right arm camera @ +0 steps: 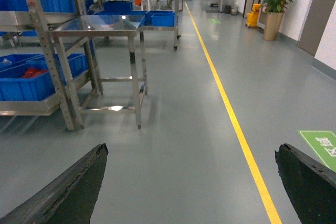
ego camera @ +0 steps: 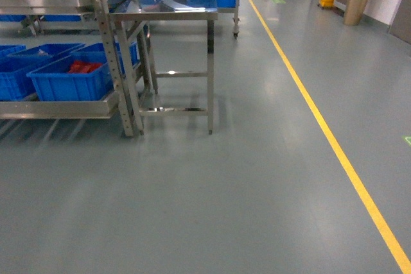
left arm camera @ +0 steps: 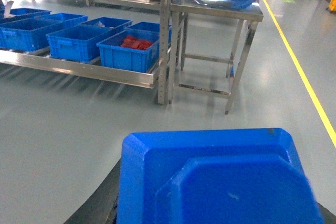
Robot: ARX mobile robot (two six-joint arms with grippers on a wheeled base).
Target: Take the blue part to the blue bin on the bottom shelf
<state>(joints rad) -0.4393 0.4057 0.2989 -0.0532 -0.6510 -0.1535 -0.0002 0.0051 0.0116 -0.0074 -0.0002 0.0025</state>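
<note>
Two tools differ: the left tool clamps a blue part short of the bottom shelf, the right tool spread apart.

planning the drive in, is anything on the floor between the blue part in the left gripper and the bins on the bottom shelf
Nothing visible. The blue part fills the left wrist view's foreground, and only bare floor lies between it and the bottom shelf with its blue bins. The steel table stands to the right of the rack, off that line.
</note>
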